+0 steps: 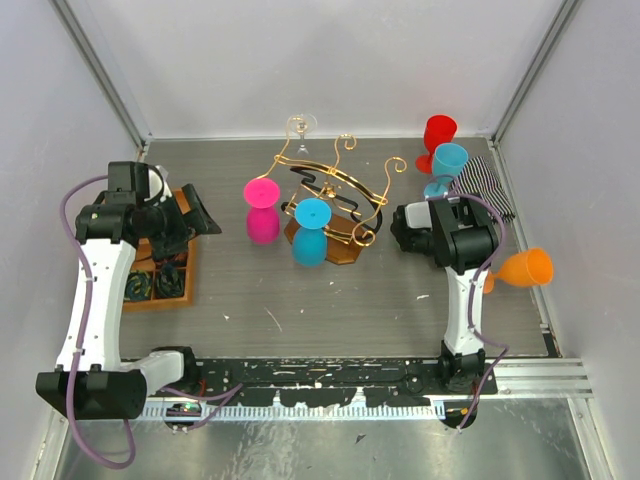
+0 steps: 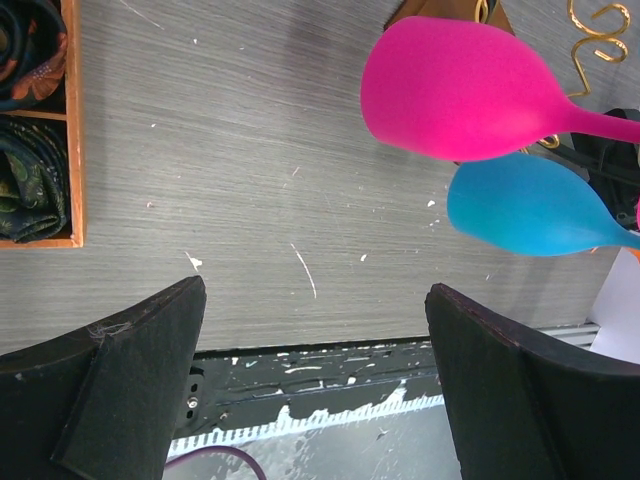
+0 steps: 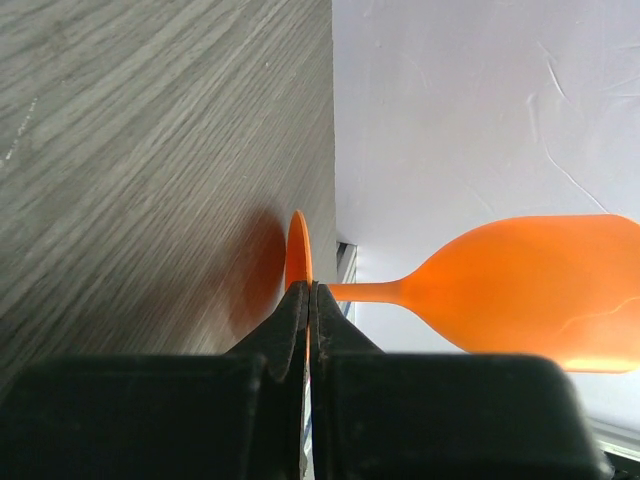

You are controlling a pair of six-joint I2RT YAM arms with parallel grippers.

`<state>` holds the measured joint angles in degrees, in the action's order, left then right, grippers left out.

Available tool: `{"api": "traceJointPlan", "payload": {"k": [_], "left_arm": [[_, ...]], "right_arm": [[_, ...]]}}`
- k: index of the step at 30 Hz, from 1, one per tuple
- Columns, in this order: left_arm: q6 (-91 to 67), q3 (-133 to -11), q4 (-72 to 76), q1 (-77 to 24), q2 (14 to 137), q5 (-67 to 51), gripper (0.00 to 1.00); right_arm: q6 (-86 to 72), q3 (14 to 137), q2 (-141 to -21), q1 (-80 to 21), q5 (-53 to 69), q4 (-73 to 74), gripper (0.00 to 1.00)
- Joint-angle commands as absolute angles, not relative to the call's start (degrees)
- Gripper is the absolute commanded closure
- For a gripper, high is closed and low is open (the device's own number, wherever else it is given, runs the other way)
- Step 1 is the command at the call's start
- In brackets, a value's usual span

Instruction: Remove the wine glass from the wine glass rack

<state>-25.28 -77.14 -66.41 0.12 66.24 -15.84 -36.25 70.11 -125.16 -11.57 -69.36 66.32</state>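
Observation:
The wine glass rack, gold wire on a brown base, stands mid-table. A pink glass and a blue glass hang bowl-down from its near arms, and a clear glass sits at its back. My right gripper is shut on the foot of an orange wine glass, held sideways near the right wall, well clear of the rack. My left gripper is open and holds nothing. It is left of the pink glass.
An orange compartment tray with dark rolled items lies under the left arm. A red glass and a light blue glass stand at the back right beside a striped cloth. White walls enclose the table.

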Motion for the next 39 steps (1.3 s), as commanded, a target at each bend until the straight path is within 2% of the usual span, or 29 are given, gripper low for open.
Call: {"api": "traceJointPlan", "payload": {"k": [1,10,20,25,28,29,32,34,37,39], "left_arm": [[-24.2,-77.4,-67.0,0.1,65.1,-15.3,0.02],[-24.1,-77.2,-67.1,0.2,65.2,-15.5,0.02],[-24.0,-77.1,-67.1,0.2,65.2,-15.3,0.02],[-24.0,-77.0,-67.1,0.2,65.4,-15.1,0.02],[-23.8,-77.1,-67.2,0.3,65.4,-15.0,0.02],[-23.8,-77.1,-67.2,0.2,65.4,-15.0,0.02],[-23.7,-77.1,-67.2,0.2,65.5,-14.8,0.02],[-23.7,-77.1,-67.2,0.2,65.6,-14.8,0.02],[-23.8,-77.1,-67.1,0.2,65.8,-14.8,0.02],[-23.8,-77.1,-67.0,0.2,65.9,-14.9,0.02]], "right_arm": [[-37.6,72.2,-125.8,-11.8,-70.1,66.6,0.99],[-32.9,72.0,-125.3,-12.0,-65.6,61.8,0.97],[-29.4,71.9,-125.7,-13.7,-61.9,58.0,0.82],[-29.0,71.7,-126.1,-14.6,-60.0,56.6,0.68],[-28.9,71.9,-126.3,-14.9,-58.8,56.2,0.63],[-28.8,72.1,-126.2,-15.0,-58.2,56.1,0.6],[-28.1,71.9,-125.1,-15.6,-55.5,55.0,0.41],[-27.2,72.0,-123.9,-15.8,-53.3,54.2,0.33],[-26.0,72.3,-122.1,-16.0,-49.4,53.3,0.03],[-25.0,72.6,-121.0,-16.1,-47.3,52.7,0.0]]}}
